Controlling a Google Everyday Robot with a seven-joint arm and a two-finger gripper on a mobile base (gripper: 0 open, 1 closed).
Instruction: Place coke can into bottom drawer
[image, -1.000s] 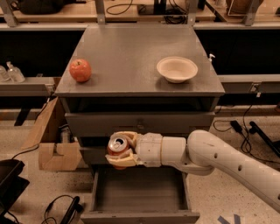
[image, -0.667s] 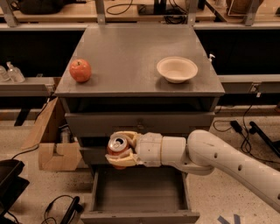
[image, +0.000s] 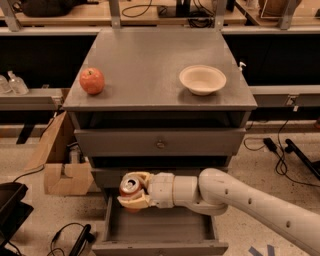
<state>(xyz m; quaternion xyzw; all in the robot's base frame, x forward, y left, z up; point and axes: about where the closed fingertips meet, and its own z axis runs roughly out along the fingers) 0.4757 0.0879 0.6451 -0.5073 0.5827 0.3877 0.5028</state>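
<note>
Gripper (image: 132, 191) clamped around the coke can (image: 130, 184), silver top up, which I see held over the left rear of the pulled-out bottom drawer (image: 165, 227). Arm (image: 260, 205) enters from the right. Cabinet top (image: 145, 55) carries an apple (image: 92, 81) at left, a bowl (image: 202, 79) at right.

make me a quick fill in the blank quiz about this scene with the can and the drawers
1. The bottom drawer is pulled ____.
2. The hand holds the coke can over the drawer, toward the picture's ____ side.
3. On the cabinet top, the bowl sits to the ____ of the apple as the camera sees it.

Missing words: open; left; right
</note>
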